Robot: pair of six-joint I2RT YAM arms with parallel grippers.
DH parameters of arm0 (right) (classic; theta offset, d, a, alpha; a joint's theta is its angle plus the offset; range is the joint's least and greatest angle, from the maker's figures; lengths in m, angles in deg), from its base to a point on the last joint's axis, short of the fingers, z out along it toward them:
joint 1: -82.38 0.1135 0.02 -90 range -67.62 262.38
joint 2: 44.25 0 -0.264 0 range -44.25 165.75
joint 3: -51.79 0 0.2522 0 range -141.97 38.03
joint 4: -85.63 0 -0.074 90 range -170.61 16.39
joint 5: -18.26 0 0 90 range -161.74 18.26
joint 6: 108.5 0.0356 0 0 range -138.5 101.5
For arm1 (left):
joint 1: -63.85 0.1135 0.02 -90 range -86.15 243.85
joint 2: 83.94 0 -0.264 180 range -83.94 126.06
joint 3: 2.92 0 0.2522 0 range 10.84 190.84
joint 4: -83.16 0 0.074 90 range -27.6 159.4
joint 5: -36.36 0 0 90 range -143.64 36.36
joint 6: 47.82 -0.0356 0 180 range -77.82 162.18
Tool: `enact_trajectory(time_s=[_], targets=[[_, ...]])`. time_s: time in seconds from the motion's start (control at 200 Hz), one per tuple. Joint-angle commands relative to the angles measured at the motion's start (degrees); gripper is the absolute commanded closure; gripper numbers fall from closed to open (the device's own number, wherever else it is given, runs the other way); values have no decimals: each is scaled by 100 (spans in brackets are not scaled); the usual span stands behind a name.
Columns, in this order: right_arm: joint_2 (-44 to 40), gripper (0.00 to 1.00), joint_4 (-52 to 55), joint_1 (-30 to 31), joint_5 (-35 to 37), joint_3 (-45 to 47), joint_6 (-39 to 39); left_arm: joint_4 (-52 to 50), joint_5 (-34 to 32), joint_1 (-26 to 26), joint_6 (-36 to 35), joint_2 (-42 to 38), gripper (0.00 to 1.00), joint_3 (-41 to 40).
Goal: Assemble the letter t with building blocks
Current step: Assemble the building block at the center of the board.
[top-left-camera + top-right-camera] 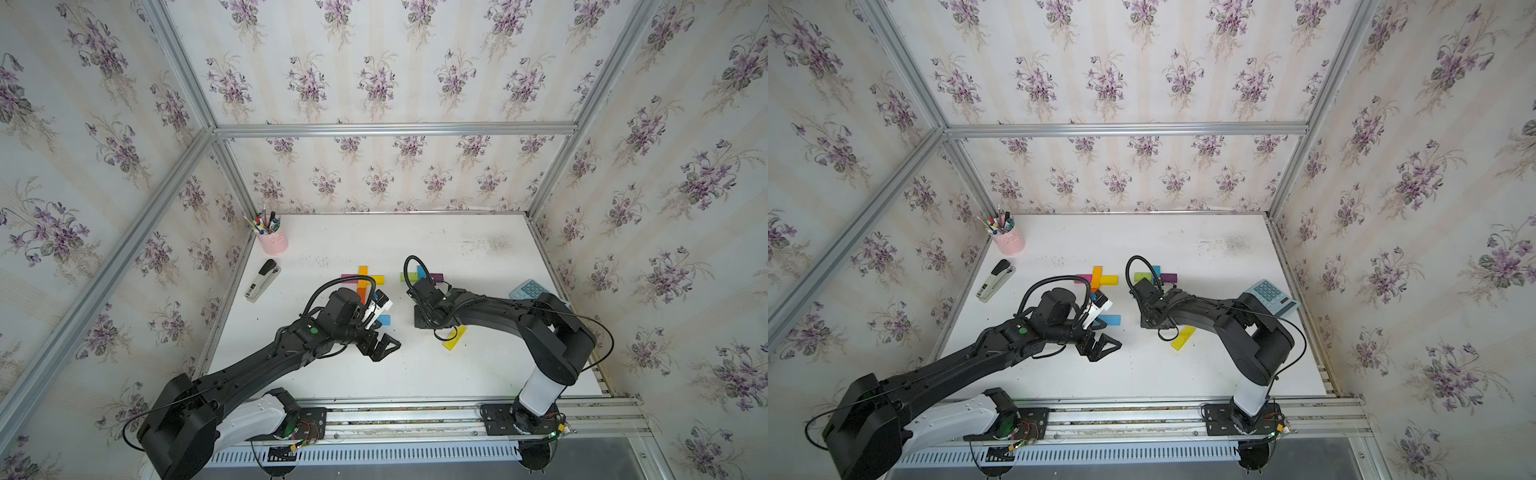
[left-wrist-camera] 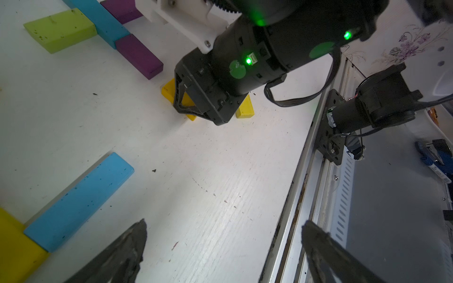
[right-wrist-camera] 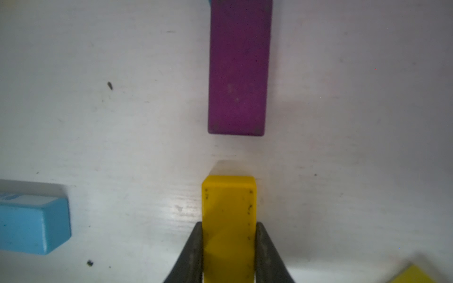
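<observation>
My right gripper (image 3: 229, 224) has its two dark jaws pinched onto the long sides of a small flat yellow rectangular block (image 3: 229, 201), low over the white tabletop (image 1: 478, 374). I cannot tell whether the block rests on the surface or sits just off it. Its free end points at the short end of a flat purple rectangular block (image 3: 237, 68), lined up with it, with a strip of bare table between them. That purple block butts against the end of a teal block (image 2: 103, 22), which has a lime-green block (image 2: 61, 29) touching one long side and another purple block (image 2: 121, 9) against the opposite side. In both top views the pinched block is hidden under the right wrist, and a second yellow block (image 1: 454, 337) lies loose just beside it, toward the arm bases. My left gripper (image 2: 223, 221) hangs over bare table with its jaws spread wide and nothing between them, and a flat light blue block (image 2: 78, 201) lies near it. Further back, an orange block (image 1: 363, 272), a magenta block (image 1: 348, 276) and a third yellow block (image 1: 377, 279) lie together in a cross. In the far left corner a pink cup (image 1: 273, 243) stands upright, holding a bundle of pens and pencils (image 1: 264, 222) that stick out above its rim. A grey-black stapler (image 1: 262, 280) lies near the cup. A pale blue calculator (image 1: 1271, 295) sits by the right edge, partly behind the right arm.
</observation>
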Motion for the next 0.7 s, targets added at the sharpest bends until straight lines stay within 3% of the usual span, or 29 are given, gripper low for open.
enact_trajectory(time_s=[0.0,0.694], targets=[[115,76,241,-42,-112,-96,7,102,110,42,0,-16,0,74],[72,76,218,-229,-9,-133,-79,39,157,328,93,254,0,154]])
